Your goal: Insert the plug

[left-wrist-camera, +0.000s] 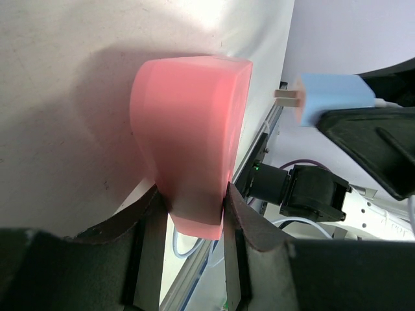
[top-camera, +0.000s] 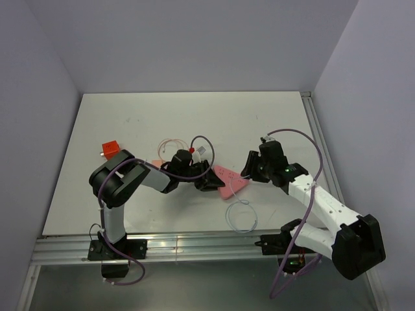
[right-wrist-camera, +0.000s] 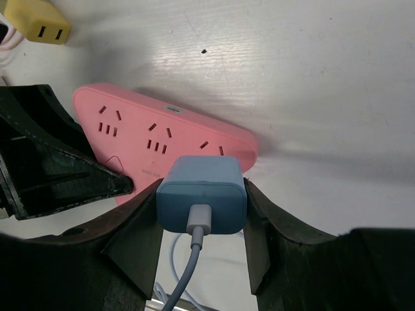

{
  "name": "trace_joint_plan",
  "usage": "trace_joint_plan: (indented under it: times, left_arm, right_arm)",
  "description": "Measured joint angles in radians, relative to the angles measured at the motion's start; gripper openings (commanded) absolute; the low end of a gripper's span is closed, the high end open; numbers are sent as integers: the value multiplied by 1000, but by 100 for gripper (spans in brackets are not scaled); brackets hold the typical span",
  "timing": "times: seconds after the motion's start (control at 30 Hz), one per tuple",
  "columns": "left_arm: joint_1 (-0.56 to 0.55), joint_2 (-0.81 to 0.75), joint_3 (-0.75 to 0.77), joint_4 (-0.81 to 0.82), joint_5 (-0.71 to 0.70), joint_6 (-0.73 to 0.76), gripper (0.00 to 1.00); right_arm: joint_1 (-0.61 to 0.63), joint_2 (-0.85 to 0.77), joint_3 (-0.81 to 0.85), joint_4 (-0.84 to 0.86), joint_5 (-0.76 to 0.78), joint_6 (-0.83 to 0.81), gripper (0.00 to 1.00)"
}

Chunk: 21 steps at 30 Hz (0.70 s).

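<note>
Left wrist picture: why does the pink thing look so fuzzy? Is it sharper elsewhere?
Left wrist view: the pink power strip sits close to the lens and looks soft, with a soft shadow on its left. Right wrist view: its socket slots look crisp.

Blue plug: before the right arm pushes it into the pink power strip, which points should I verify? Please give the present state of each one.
1. Blue plug gripped between the right fingers: ok.
2. Pink power strip clamped at its end by the left fingers: ok.
3. Prongs bare, apart from the strip, not yet inserted: ok.
4. Prongs lined up with a socket: cannot tell, as the plug body hides the slots beneath it in the right wrist view.
5. Visible sockets empty: ok.
6. Cable runs back from the plug, away from the sockets: ok.
</note>
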<state>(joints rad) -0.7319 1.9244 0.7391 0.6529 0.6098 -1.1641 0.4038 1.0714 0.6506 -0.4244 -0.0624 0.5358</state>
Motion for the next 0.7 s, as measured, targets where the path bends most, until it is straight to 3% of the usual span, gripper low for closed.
trace_joint_plan:
  times: [0.7]
  left_arm:
    - [2,2,-43,66,-3,-51,0]
  right_arm:
    - [31,77,-11,42,-9,102,0]
